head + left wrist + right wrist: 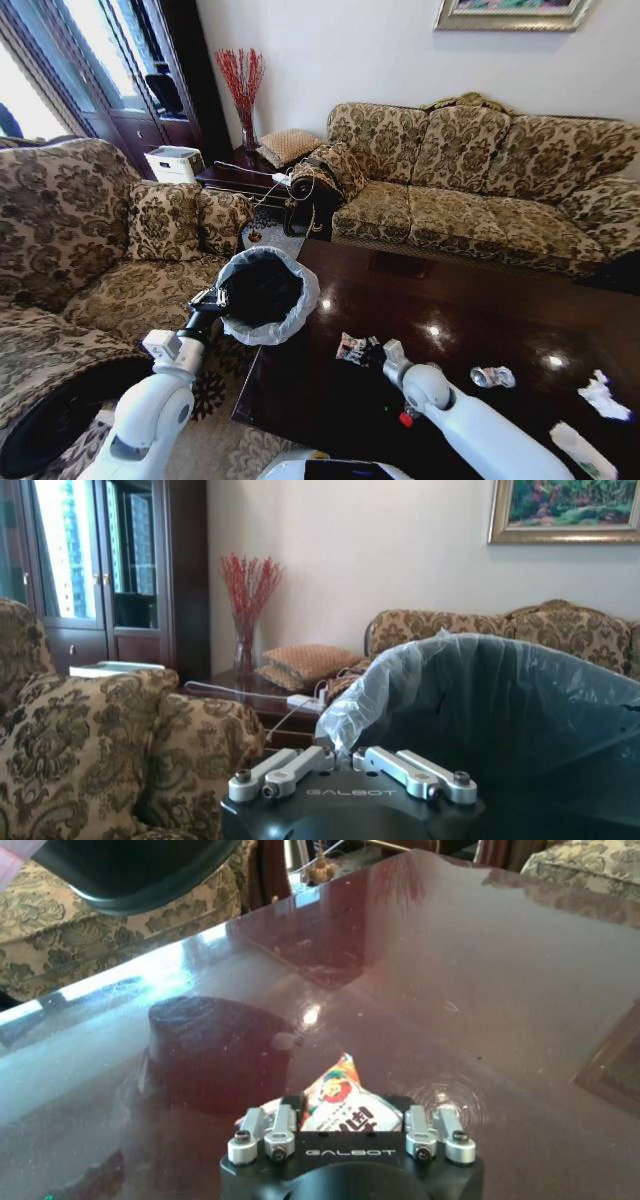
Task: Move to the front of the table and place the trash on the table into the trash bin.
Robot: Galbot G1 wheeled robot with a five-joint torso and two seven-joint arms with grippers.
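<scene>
Wrapper [340, 1099] in play: the right claw [345, 1119] sits low over the glossy dark table [470, 310], its fingers spread to either side of the small colourful packet, which lies on the tabletop between them. From the head view, that same right claw [378, 350] is down near the table's left end, right at the packet [352, 348].

Over on the left, the left claw [215, 300] is pinched on the rim of the trash bin [262, 295], holding the black bin with its whitish bag liner up beside the table's left edge, mouth tilted toward the table. The left wrist view shows the left claw [345, 761] pressed together on the bag's folded edge [370, 697].

Farther right on the table lies more trash, well apart from both claws: a crumpled clear scrap [492, 377], a white crumpled paper [603, 395] and a pale bottle [582, 450] near the front edge. A small red item [405, 419] sits by the right arm.
</scene>
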